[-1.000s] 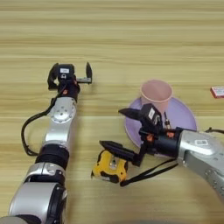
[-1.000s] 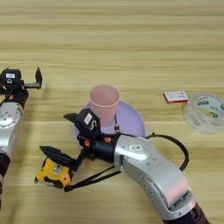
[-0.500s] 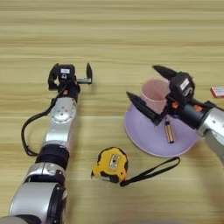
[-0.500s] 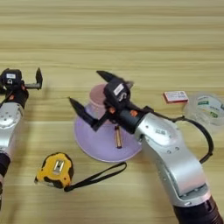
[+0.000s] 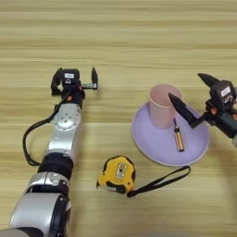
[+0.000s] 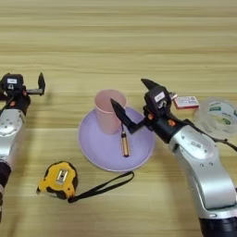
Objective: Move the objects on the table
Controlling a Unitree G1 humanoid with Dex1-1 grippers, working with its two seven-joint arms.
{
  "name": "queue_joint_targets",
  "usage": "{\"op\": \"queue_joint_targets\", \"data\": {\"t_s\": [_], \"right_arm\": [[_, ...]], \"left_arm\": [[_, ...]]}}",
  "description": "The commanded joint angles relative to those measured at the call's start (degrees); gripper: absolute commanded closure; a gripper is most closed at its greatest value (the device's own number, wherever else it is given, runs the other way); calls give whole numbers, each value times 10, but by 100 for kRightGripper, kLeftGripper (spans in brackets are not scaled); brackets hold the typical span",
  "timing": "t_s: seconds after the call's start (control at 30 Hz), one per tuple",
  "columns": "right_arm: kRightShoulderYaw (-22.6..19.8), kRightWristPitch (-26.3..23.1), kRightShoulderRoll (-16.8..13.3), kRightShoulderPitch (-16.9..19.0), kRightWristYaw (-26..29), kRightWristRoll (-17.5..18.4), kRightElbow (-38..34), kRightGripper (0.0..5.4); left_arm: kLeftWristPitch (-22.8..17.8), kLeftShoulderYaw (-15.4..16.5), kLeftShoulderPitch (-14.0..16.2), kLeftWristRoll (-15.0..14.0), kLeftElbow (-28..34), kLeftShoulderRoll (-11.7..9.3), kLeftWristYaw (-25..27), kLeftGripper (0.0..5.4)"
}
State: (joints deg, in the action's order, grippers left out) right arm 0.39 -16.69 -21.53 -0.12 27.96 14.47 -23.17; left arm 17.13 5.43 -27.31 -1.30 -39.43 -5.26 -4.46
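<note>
So, left eye view: your right gripper (image 5: 190,98) hangs fingers spread wide, nothing in it, near fingertip just beside the pink cup (image 5: 163,104). Cup and screwdriver (image 5: 178,137) sit on the lilac plate (image 5: 152,146); tape measure (image 5: 117,173) lies on the table (image 5: 120,41), well apart from it. Right eye view: your left gripper (image 6: 22,87) is parked far left, fingers apart, empty. Tape roll (image 6: 218,115) and small red box (image 6: 186,102) lie beyond the right arm.

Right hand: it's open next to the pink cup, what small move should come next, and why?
Probably ease the right hand left so its open fingers straddle the pink cup, then close. The cup stands upright on the lilac plate, right beside the nearer finger, with the screwdriver lying just below it.
</note>
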Motion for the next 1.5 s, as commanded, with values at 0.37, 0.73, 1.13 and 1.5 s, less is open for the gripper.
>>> {"op": "queue_joint_targets", "data": {"t_s": [0.37, 0.73, 1.13, 1.5], "right_arm": [[-4, -11, -44, 47, 80, 36, 19, 4], [13, 2, -36, 23, 77, 10, 86, 4], [46, 14, -29, -8, 84, -8, 120, 4], [69, 23, -20, -32, 85, -28, 148, 4]], "left_arm": [[0, 0, -12, 7, -12, -2, -2, 0], [1, 0, -11, 7, -12, -1, -1, 0], [1, 0, -11, 7, -12, -2, -2, 0], [0, 0, -9, 8, -9, 0, -2, 0]]}}
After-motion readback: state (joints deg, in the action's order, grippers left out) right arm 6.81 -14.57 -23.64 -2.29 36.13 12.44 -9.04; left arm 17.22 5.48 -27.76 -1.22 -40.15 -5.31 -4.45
